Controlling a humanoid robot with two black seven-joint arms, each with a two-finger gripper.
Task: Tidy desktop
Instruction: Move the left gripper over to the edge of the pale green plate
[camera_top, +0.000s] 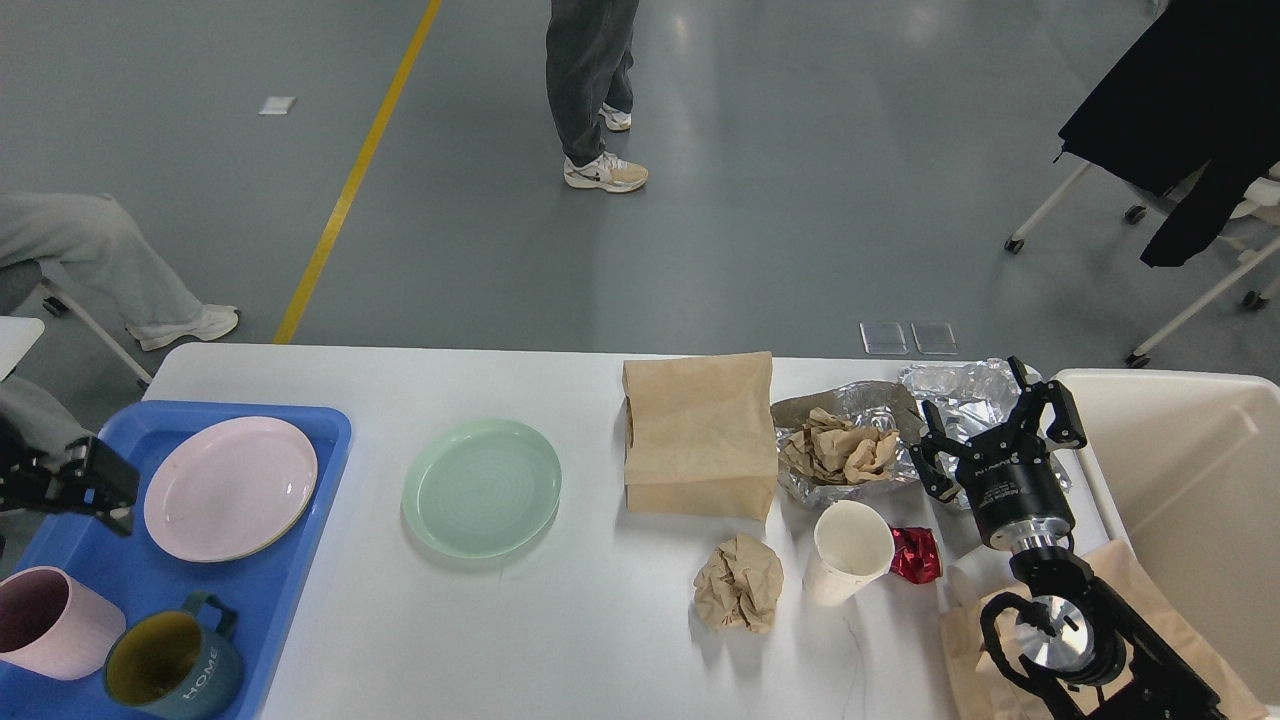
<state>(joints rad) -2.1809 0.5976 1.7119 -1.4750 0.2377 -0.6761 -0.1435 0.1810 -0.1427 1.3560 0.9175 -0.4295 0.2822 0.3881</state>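
Note:
The white desktop (560, 640) carries a green plate (482, 487), a brown paper bag (700, 435), a crumpled brown paper ball (739, 584), an upright white paper cup (848, 553), a red wrapper (916, 555) and crumpled foil (850, 440) holding brown paper. My left gripper (100, 485) is open and empty above the left edge of the blue tray (290, 560). A teal mug (170, 668) stands upright on the tray. My right gripper (992, 430) is open and empty, hovering over more foil (960, 385).
The tray also holds a pink plate (230, 487) and a pink mug (50, 622). A cream bin (1190, 480) stands at the right table edge. Brown paper (1130, 570) lies under my right arm. People and chairs are beyond the table.

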